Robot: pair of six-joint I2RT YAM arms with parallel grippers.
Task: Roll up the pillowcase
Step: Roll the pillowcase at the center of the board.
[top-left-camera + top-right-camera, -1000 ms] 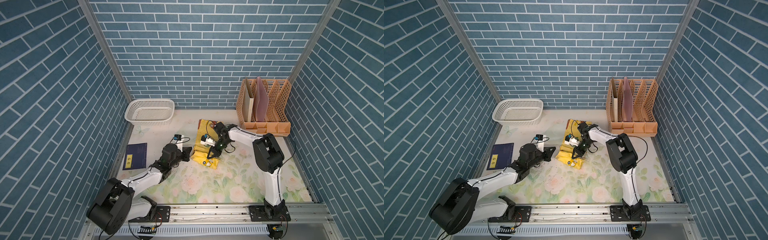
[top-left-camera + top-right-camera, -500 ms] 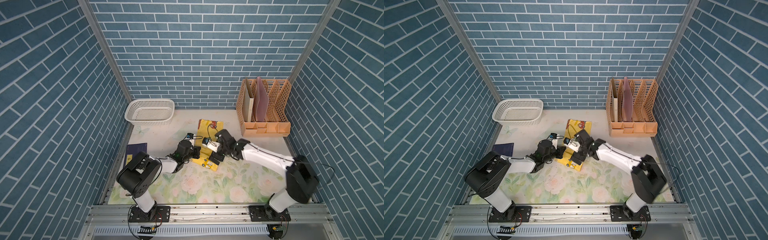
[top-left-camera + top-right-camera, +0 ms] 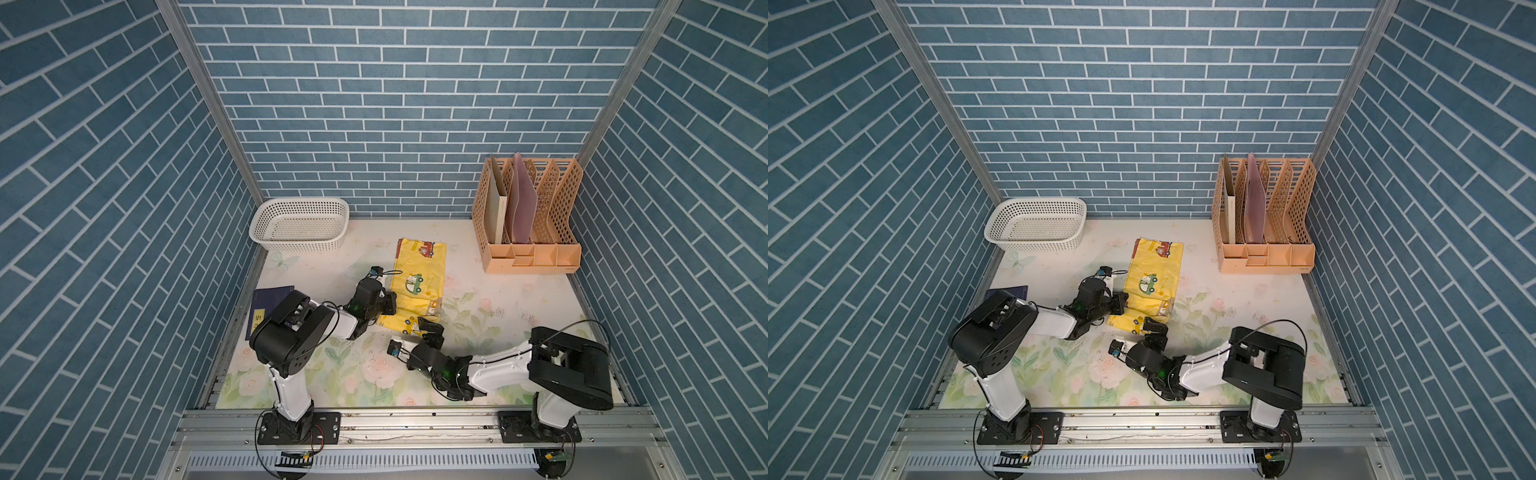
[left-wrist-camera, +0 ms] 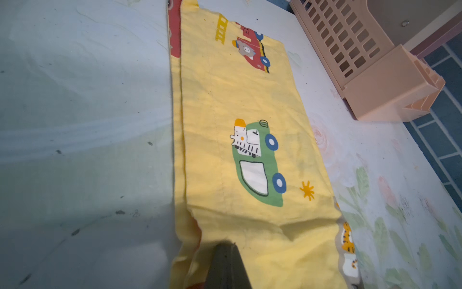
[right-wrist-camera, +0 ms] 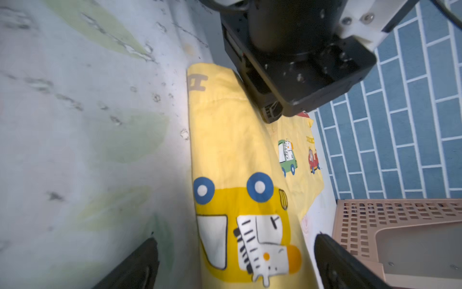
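Floral tabletop [image 3: 519, 299] bears yellow vehicle-print pillowcase [image 3: 419, 270], near end bunched

Both top views look steeply down from high above the front rail [image 3: 415, 428], taking in the whole desk [image 3: 519, 291] and back wall [image 3: 415, 104]. Each wrist camera sits low and close over the pillowcase [image 4: 250, 100], facing the orange file rack [image 4: 362, 62]; both share these.

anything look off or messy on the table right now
The pillowcase sits a bit askew to the table edges, and its near end is bunched into a loose, wrinkled fold, not a neat roll. Nothing looks spilled or damaged.
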